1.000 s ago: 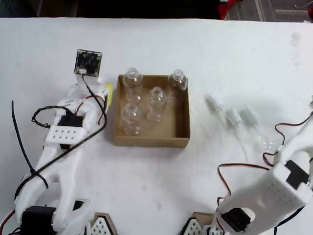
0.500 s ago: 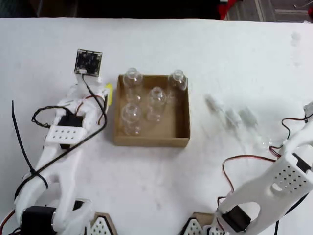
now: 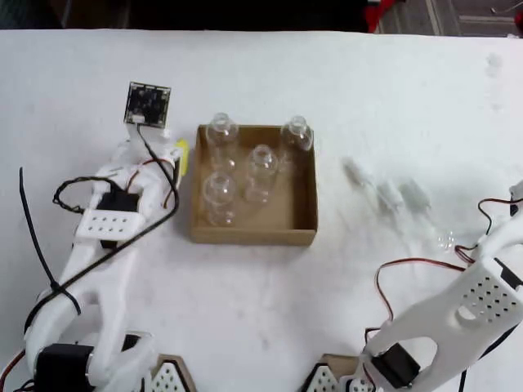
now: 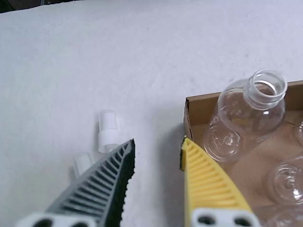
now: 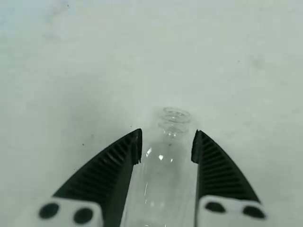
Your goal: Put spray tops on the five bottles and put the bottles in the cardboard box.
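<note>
right claw [image 5: 165, 142]: jaws parted about one bottle wide, one on each side of the fifth bottle [image 5: 163, 179]. The bottle lies on its side on the table [image 5: 71, 71], bare threaded neck pointing away from my wrist, no top on it. Can't tell if the pads [image 5: 124, 161] actually touch it. In the high view that bottle [image 3: 445, 239] sits well to the right of the box [image 3: 253, 235], beyond the loose spray tops.

left claw [image 4: 157, 150]: open, nothing between grey and yellow jaws. Yellow tip is just beside the box's outer wall [image 4: 199, 106], at its left side. In the high view my left claw [image 3: 170, 157] is parked there too. Two small white pieces [image 4: 108, 135] lie on the table by the grey jaw, away from the box; they look like spray tops, not certain.

box: four bottles [image 3: 261, 167] standing upright inside, all necks open, none capped.

three spray tops [image 3: 388, 196] lie in a loose row on the table right of the box, between it and the fifth bottle.
</note>
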{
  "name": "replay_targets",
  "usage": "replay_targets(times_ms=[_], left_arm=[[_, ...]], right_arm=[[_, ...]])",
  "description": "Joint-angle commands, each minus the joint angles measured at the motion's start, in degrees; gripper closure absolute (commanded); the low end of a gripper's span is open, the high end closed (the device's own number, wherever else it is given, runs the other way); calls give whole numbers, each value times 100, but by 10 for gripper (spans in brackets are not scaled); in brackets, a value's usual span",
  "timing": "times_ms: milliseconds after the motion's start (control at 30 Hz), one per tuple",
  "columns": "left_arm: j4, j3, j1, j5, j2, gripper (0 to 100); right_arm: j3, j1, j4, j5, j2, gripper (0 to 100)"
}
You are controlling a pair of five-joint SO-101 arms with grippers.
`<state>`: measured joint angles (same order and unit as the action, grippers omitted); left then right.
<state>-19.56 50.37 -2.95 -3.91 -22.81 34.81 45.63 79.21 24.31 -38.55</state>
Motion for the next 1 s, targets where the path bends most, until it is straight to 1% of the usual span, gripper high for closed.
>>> replay_targets(times_ms=[0,100,300,667,967], left_arm=[[97,-26,84,-62,-57,846],[97,-26,84,-62,-57,846],[97,-26,92,-62,-48,846],[97,-26,92,-62,-48,846],[97,-26,92,-62,-48,846]], right_arm=[[44,92,-154,-62,-101,843],[79,92,-295,-62,-418,845],[369,110,-259,-62,-787,848],[484,154,75,-70,-418,847],[484,136,75,-62,-365,847]])
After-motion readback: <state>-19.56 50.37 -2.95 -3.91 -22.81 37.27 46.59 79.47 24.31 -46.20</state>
